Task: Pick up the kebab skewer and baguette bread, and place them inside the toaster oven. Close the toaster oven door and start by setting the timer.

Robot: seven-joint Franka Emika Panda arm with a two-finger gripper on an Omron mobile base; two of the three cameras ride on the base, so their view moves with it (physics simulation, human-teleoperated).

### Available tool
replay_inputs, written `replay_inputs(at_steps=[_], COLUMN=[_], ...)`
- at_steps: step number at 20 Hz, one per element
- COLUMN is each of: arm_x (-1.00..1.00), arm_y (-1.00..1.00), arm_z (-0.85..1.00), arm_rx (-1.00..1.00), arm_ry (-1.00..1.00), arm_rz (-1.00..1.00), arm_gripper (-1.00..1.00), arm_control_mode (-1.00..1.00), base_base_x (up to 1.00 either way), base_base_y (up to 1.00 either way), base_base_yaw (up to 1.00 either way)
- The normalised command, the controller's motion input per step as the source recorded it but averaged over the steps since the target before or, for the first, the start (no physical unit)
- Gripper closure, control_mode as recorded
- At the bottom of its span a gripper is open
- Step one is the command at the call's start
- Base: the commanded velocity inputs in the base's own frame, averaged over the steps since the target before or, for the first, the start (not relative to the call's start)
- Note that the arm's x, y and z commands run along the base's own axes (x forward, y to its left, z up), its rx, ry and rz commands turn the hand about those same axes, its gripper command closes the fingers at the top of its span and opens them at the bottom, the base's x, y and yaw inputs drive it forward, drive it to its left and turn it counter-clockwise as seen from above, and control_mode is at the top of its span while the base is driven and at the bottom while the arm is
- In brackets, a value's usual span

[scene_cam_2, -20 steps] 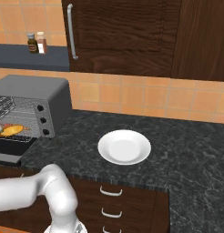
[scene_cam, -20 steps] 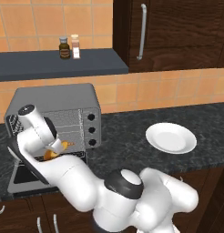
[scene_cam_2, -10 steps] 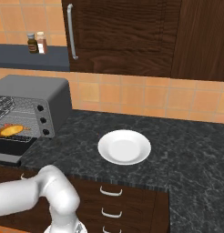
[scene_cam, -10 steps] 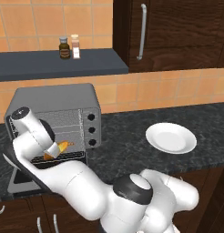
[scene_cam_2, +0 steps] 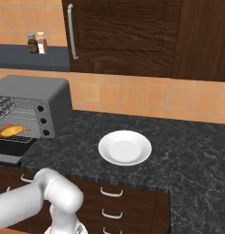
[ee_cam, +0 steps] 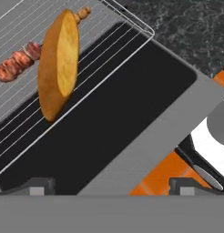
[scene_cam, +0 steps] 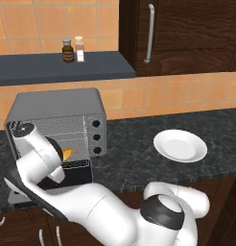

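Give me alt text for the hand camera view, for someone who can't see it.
A golden baguette bread lies on a wire rack with a kebab skewer of reddish chunks running behind it. Below the rack, the dark glass of the lowered toaster oven door stretches toward the camera. The open gripper holds nothing.

Baguette bread (ee_cam: 58, 63) lies across kebab skewer (ee_cam: 18, 63) on wire rack (ee_cam: 109, 54).

Golden baguette bread (ee_cam: 58, 63) lying on wire rack of grey toaster oven (scene_cam: 56, 111), kebab skewer (ee_cam: 18, 63) just behind; toaster oven door (ee_cam: 132, 113) open, folded down.
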Motion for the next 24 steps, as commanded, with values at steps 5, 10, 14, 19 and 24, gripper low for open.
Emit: replay_inputs(at_steps=[5,10,14,19,24], arm_x=[-0.05,-0.04,0.00,0.07,-0.11], arm_y=[-0.53,-0.38,0.00,0.00,-0.11], arm_z=[-0.42,-0.20,-0.01,-0.01,-0.04], arm_rx=[0.00,0.00,0.00,0.00,0.00], arm_ry=[0.22,0.21,0.13,0.03,0.00], arm_rz=[0.03,0.15,0.25,0.19,0.01], arm_gripper=[-1.00,-1.00,-1.00,-1.00,-1.00], arm_control_mode=[-1.00,-1.00,-1.00,-1.00,-1.00], base_base_x=[0.00,0.00,0.00,0.00,0.00], base_base_y=[0.00,0.00,0.00,0.00,0.00], base_base_yaw=[0.00,0.00,0.00,0.00,0.00])
